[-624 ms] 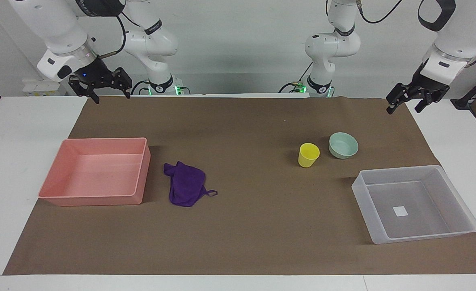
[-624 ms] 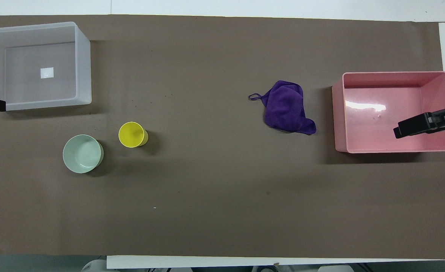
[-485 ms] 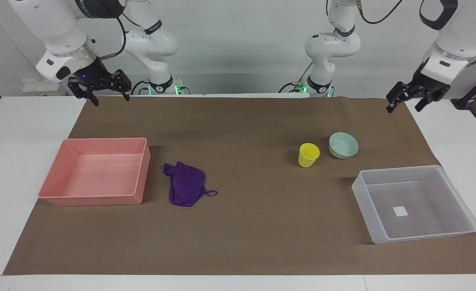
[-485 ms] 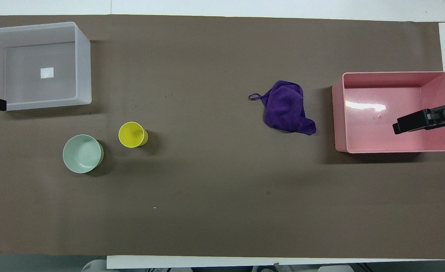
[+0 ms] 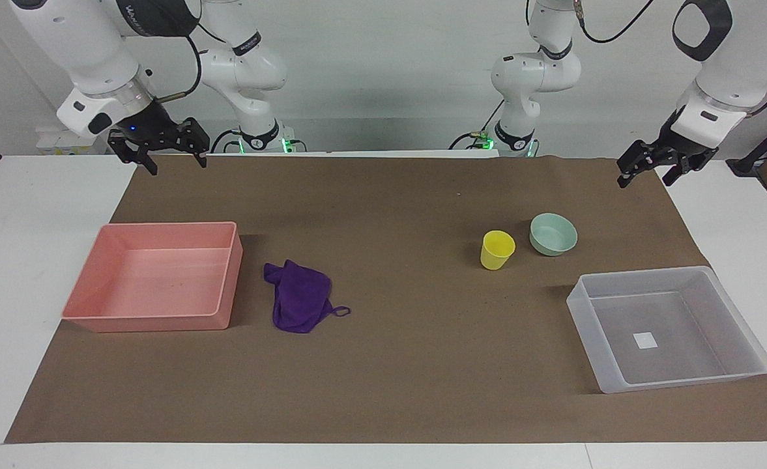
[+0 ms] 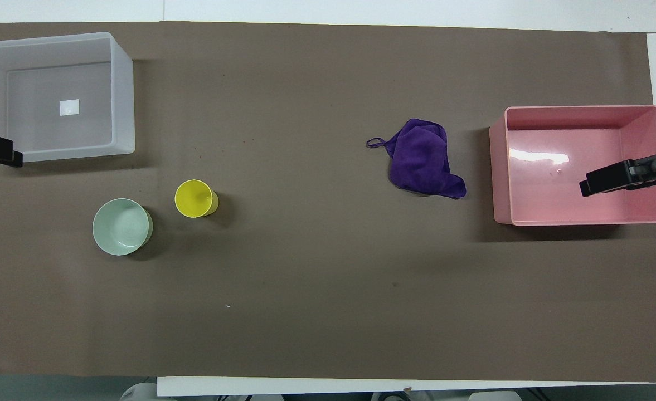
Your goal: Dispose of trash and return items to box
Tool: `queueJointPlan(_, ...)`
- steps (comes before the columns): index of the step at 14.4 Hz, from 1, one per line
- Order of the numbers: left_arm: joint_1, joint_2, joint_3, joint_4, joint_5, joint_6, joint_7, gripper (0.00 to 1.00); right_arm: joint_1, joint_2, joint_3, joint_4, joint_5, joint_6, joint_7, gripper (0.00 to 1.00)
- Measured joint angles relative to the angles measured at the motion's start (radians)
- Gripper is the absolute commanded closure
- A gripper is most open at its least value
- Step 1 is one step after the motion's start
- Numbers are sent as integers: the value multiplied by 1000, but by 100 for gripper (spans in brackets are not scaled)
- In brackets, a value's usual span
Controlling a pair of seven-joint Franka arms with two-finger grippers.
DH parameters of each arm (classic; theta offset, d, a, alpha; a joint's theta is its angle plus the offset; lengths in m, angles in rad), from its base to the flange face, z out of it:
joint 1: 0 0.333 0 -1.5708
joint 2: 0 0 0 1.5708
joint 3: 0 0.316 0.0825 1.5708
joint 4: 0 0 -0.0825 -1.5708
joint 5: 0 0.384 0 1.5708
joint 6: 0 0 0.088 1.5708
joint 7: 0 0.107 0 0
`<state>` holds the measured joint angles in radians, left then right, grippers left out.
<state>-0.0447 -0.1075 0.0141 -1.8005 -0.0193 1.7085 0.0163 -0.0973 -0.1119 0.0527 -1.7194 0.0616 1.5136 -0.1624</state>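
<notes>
Two grippers hang up in the air near the two ends of the brown mat (image 5: 390, 365), and both hold nothing. The right gripper (image 5: 173, 163) has its fingers spread apart, over the pink tray at the right arm's end of the mat. The purple cloth (image 5: 300, 296) lies flat on the mat, well apart from it, just beside the pink tray (image 5: 223, 296). The left gripper (image 5: 647, 174) also has its fingers apart, over the mat's edge at the left arm's end. The yellow cup (image 5: 497, 249) stands upright and the green bowl (image 5: 553, 234) sits just beside it, both well apart from this gripper. The clear box (image 5: 585, 319) lies farther from the robots than the cup and bowl, with a white sticker (image 5: 644, 340) on its base.
</notes>
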Motion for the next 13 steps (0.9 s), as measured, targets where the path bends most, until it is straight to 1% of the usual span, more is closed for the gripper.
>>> queueJointPlan(2, 0, -57, 0, -205, 0, 155, -16, 0, 11, 8, 4, -13, 0, 25, 0, 1)
queueJointPlan(4, 0, -91, -1, -383, 0, 244, -28, 0, 55, 46, 7, -29, 0, 87, 1, 1)
queueJointPlan(5, 0, -98, -1, -447, 0, 276, -31, 0, 85, 76, 9, -35, 0, 128, 6, 1)
queueJointPlan(8, -4, -103, -4, -566, 0, 330, -51, 0, 165, 184, 12, -41, 0, 246, 21, 1)
queueJointPlan(9, -9, -103, -7, -603, 0, 356, -61, 1, 186, 218, 12, -42, 0, 280, 46, 1)
queueJointPlan(10, -16, -103, -8, -641, 0, 394, -70, 6, 201, 251, 13, -45, 0, 318, 81, 1)
queueJointPlan(11, -20, -102, -9, -679, 0, 440, -75, 15, 218, 280, 13, -49, 0, 356, 103, 1)
queueJointPlan(12, -23, -99, -9, -718, 0, 490, -81, 55, 237, 308, 14, -53, 0, 393, 119, 1)
queueJointPlan(13, -26, -92, -9, -752, 0, 535, -93, 90, 253, 335, 14, -56, 0, 429, 133, 1)
